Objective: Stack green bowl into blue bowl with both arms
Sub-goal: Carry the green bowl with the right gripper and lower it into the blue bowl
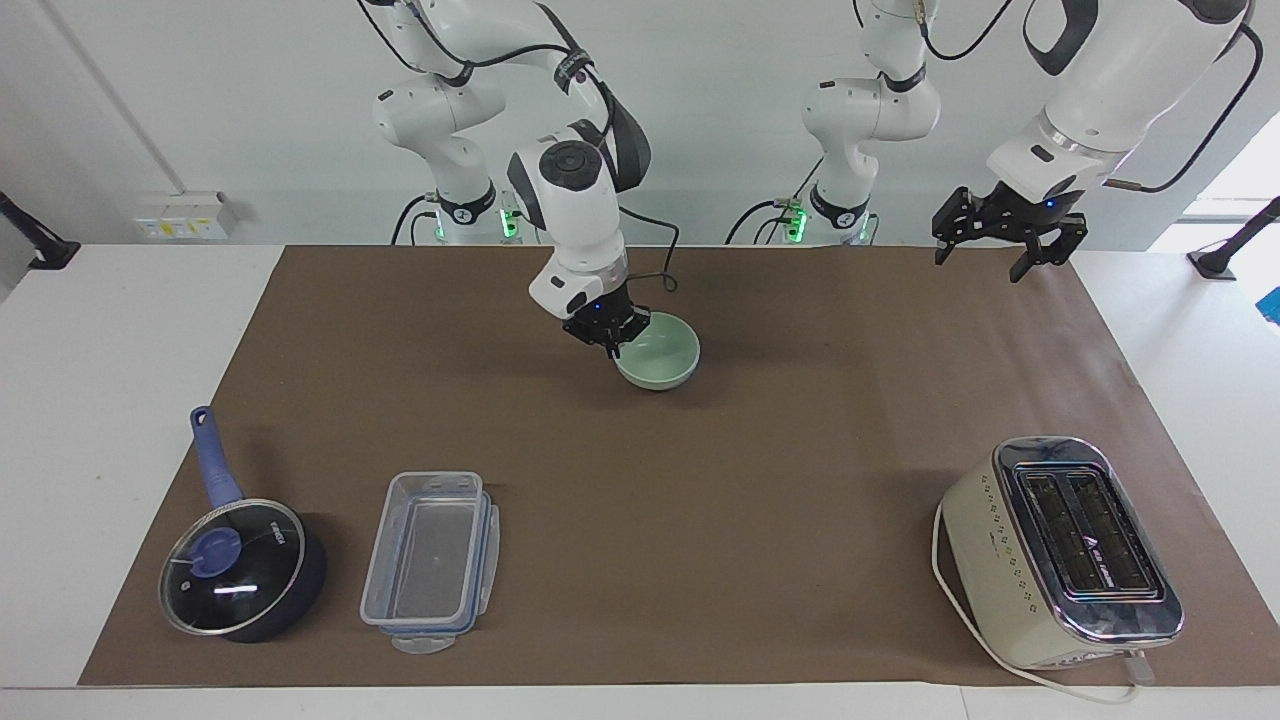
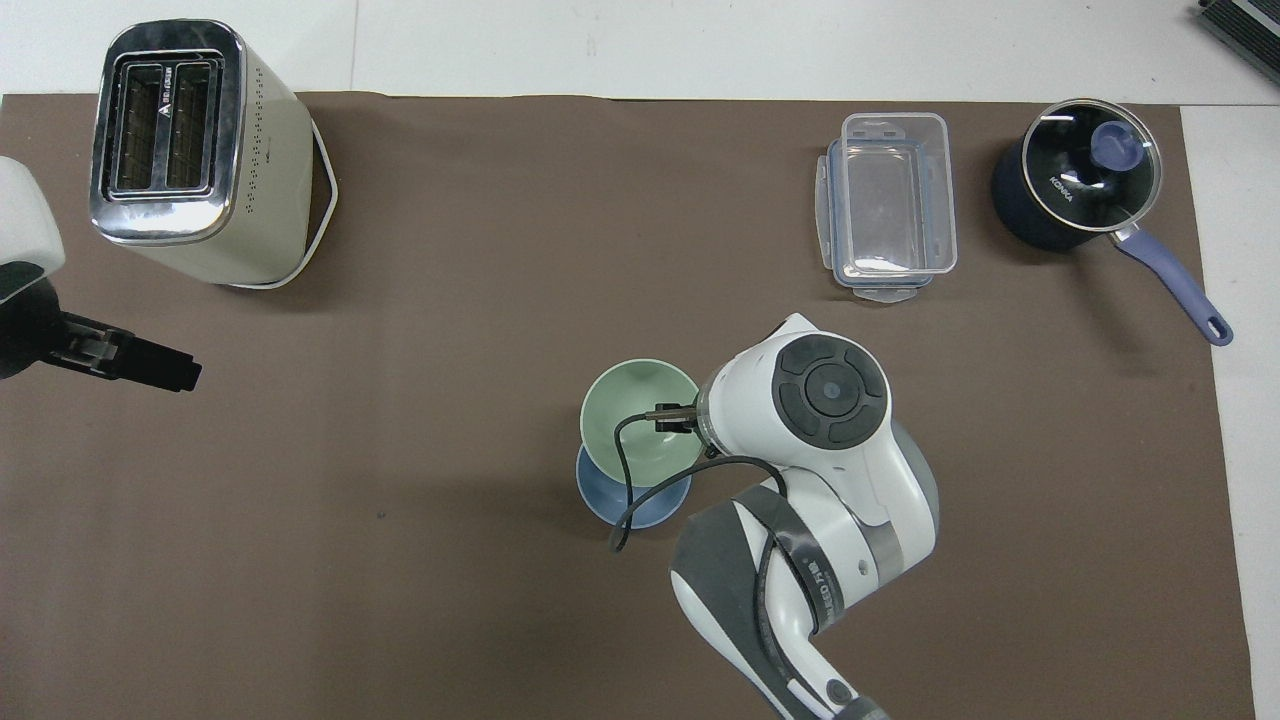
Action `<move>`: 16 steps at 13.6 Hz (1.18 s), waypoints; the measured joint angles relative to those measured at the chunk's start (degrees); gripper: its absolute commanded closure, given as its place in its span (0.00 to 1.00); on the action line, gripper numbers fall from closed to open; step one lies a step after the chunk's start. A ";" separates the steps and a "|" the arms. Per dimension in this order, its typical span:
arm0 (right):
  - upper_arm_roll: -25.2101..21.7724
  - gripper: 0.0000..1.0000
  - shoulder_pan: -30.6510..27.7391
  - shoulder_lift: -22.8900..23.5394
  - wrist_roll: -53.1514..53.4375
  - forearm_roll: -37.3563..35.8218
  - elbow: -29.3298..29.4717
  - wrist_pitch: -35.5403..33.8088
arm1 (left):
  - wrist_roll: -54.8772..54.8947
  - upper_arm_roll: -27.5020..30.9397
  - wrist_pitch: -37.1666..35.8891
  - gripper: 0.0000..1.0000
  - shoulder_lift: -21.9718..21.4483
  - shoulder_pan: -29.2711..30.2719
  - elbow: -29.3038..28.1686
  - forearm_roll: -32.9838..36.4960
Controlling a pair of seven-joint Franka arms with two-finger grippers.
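Brown mat (image 1: 700, 480) covers the white worktop (image 1: 110, 400), pale wall across the top of the facing frame. Right end effector (image 1: 612, 341), just left of frame centre in the facing view, is pinching the rim of the green bowl (image 1: 660, 358), fingertips pressed together on it. Green bowl sits over the blue bowl (image 2: 640, 500); in the overhead view only a blue crescent shows under its lower edge, slightly left of centre, and the facing view hides the blue bowl entirely. Cannot tell whether the 2 bowls are touching. Left end effector (image 1: 1010, 243) waits in the air at the upper right of the facing frame, over the mat's edge, fingers spread, holding nothing. Toaster (image 1: 1060, 550) lower right of the facing frame, clear plastic container (image 1: 430, 560) lower left, lidded saucepan (image 1: 240, 565) beside it at the far lower left.
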 measured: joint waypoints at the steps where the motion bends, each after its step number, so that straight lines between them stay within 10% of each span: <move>1: -0.01 1.00 -0.04 -0.02 0.00 0.00 -0.14 -0.04 | 0.00 0.00 0.00 0.00 0.00 0.00 0.00 0.00; 16: 0.03 1.00 2.94 -0.13 1.90 0.54 -6.10 3.12 | 0.09 -0.06 0.01 0.00 0.00 0.00 0.00 0.00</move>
